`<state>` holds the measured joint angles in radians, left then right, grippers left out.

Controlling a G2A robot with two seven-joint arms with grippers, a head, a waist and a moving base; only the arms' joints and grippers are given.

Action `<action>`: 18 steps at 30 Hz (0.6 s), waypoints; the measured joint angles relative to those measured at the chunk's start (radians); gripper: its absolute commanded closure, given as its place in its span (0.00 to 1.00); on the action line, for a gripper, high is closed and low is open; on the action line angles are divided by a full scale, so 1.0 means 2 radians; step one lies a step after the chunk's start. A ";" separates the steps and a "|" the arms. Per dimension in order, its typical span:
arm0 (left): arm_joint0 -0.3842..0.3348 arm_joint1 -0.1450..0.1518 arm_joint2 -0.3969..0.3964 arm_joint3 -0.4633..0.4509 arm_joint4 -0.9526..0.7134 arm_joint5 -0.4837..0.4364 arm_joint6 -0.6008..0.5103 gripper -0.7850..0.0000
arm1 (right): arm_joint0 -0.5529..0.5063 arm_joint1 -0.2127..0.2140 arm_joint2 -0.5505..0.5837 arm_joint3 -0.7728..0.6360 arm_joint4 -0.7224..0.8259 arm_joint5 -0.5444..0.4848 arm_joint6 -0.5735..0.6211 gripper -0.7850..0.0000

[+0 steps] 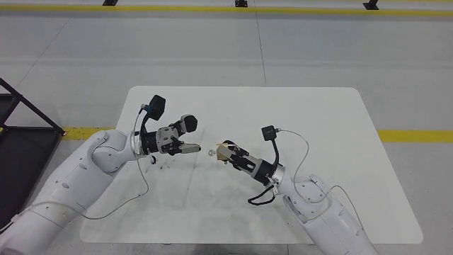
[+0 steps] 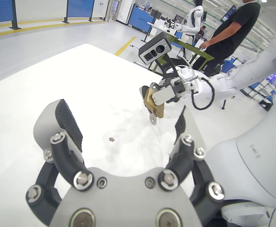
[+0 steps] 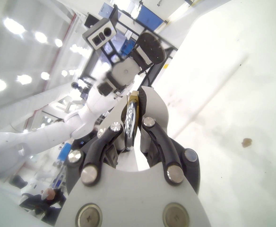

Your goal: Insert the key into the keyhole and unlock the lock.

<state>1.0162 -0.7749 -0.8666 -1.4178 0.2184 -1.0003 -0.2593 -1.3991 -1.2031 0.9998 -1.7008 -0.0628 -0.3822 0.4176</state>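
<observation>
Your left gripper (image 2: 122,112) sits closest to its wrist camera; its two ribbed black pads (image 2: 69,124) are spread wide apart, with nothing between them and nothing touching them; it hangs over the white table (image 1: 318,127), facing the other arm.

Your right gripper (image 2: 161,95) is pressed together on a padlock (image 2: 159,111), pinching the body by its flat faces; from the right wrist camera you see one narrow brass edge of the lock squeezed between the fingers, and the shiny silver shackle (image 3: 129,119) running back between them toward the palm.

You can see that the padlock is small and brass-coloured, held tilted, with its bottom end turned away from the right gripper; a silver key (image 2: 153,118) sticks out of that bottom end, seated in the keyhole, its round head free and gripped by nothing; whether the head touches the table you cannot tell.

From above, the lock and key lie between your two grippers, near the middle of the table; the key's head points at the left gripper's open fingers, near them but apart; the lock's body stays only partly within the right gripper's pinch.

One small brown speck (image 2: 111,139) lies on the table just beyond the left gripper.
</observation>
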 measured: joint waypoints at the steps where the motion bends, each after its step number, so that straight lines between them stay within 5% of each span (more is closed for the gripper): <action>1: 0.003 0.000 -0.001 -0.002 0.004 0.006 0.000 0.00 | 0.000 0.000 0.000 0.000 0.000 0.000 0.000 1.00; 18: 0.015 -0.017 0.038 0.025 -0.154 -0.006 -0.077 0.00 | 0.000 0.000 0.000 0.000 0.000 0.000 0.000 1.00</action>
<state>1.0468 -0.8085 -0.7907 -1.3670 -0.0894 -1.0123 -0.4137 -1.3991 -1.2031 0.9998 -1.7008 -0.0628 -0.3822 0.4176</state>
